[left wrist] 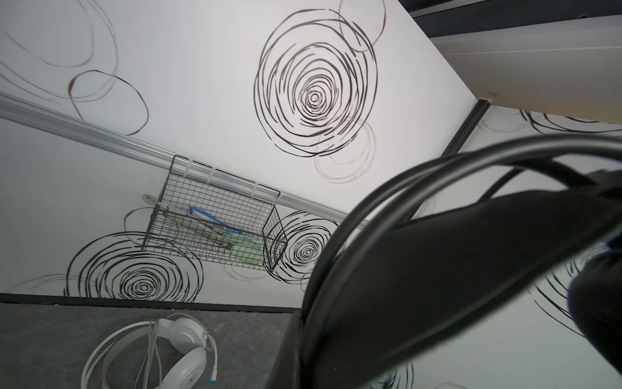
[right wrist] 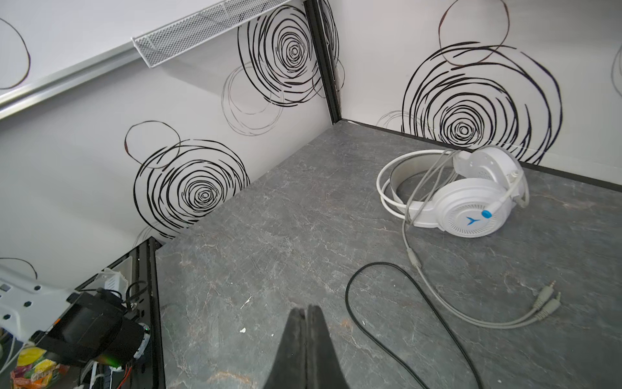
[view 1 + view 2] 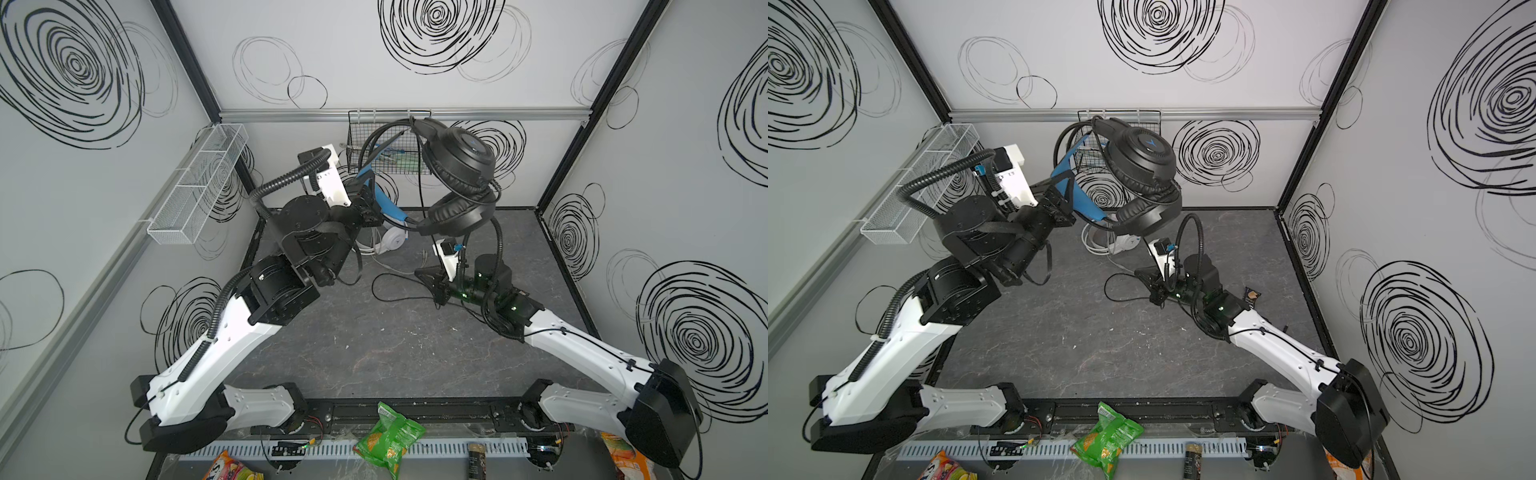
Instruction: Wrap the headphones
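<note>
The black headphones [image 3: 457,166] [image 3: 1140,166] hang high in the air over the back of the table. My left gripper [image 3: 370,208] [image 3: 1065,203] is shut on their blue headband [image 3: 384,203]. In the left wrist view the headband [image 1: 454,269] fills the near field and hides the jaws. Their black cable [image 2: 347,293] trails down and loops on the table. My right gripper [image 3: 428,276] [image 2: 306,311] is well above the table beside that loop, shut with nothing between its fingers. The white headphones [image 3: 392,241] [image 2: 471,202] lie on the table at the back, white cable [image 2: 545,299] trailing loose.
A black wire basket [image 3: 365,141] [image 1: 215,222] hangs on the back wall right behind the raised headset. A white mesh basket [image 3: 195,187] is on the left wall. Snack bags [image 3: 388,440] and a bar [image 3: 476,457] lie past the front rail.
</note>
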`<state>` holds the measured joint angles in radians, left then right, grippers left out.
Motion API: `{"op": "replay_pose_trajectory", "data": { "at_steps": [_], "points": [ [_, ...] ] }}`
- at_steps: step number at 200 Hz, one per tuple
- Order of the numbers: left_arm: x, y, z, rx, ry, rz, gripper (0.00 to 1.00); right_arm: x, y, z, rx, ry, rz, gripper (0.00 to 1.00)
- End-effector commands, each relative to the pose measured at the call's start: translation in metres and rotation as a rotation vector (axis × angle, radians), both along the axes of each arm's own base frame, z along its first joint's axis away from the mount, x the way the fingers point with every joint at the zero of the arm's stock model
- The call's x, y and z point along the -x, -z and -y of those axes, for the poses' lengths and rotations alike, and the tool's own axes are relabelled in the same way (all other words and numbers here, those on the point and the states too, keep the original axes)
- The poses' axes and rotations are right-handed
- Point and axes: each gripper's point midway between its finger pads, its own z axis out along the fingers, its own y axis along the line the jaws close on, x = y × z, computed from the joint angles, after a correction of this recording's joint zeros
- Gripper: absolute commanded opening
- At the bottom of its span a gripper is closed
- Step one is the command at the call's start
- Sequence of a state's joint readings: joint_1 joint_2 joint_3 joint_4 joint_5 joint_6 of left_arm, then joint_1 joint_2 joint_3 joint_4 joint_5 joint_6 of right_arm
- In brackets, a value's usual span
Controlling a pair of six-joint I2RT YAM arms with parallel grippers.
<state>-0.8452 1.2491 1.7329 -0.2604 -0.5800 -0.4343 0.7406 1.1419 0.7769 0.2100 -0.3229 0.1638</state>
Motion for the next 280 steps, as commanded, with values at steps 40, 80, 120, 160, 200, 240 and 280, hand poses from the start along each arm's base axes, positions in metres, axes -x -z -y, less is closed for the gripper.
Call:
{"op": "replay_pose_trajectory", "data": {
  "at_steps": [40, 80, 120, 160, 200, 240, 280],
  "points": [
    [-0.021, -0.017, -0.054, 0.046, -0.277, 0.06, 0.0, 0.046, 0.008, -0.001, 0.223, -0.015, 0.086, 0.0],
    [-0.038, 0.009, -0.06, -0.02, -0.341, 0.018, 0.0, 0.075, -0.016, -0.012, 0.288, -0.052, 0.165, 0.0],
    [-0.053, 0.043, -0.058, -0.123, -0.397, -0.034, 0.0, 0.1, -0.046, -0.032, 0.372, -0.094, 0.283, 0.0],
    [-0.06, 0.083, -0.049, -0.239, -0.424, -0.09, 0.0, 0.098, -0.081, -0.041, 0.398, -0.058, 0.364, 0.0],
    [-0.056, 0.114, -0.04, -0.355, -0.388, -0.12, 0.0, 0.083, -0.117, -0.036, 0.438, -0.006, 0.42, 0.0],
    [-0.046, 0.145, -0.041, -0.497, -0.348, -0.152, 0.0, 0.052, -0.137, -0.015, 0.54, 0.071, 0.447, 0.01],
    [-0.037, 0.166, -0.034, -0.664, -0.242, -0.152, 0.0, 0.03, -0.13, 0.006, 0.678, 0.113, 0.473, 0.01]
  ]
}}
